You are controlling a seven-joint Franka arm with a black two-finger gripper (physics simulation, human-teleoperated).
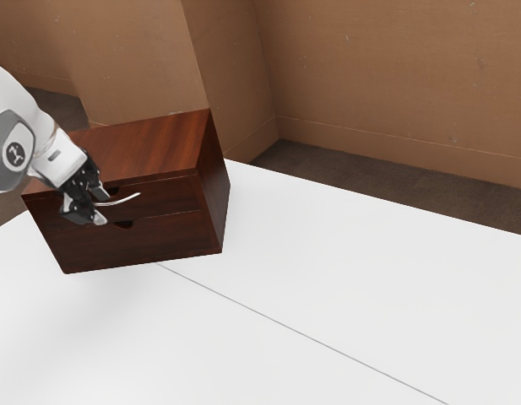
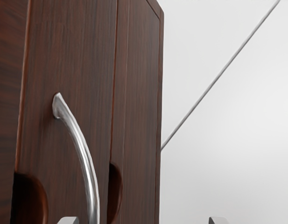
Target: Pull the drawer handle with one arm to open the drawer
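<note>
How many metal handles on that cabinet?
1. The curved silver handle sits on the upper drawer front, beside the gripper. The back and far side of the cabinet are hidden, so there may be more.

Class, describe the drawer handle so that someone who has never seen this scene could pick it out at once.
On the white table stands a dark wooden cabinet. On its front, on the upper drawer, is the handle, beside the black pincer. It is a thin, curved silver bar, the only shiny metal against the dark wood and its rounded notches.
</note>
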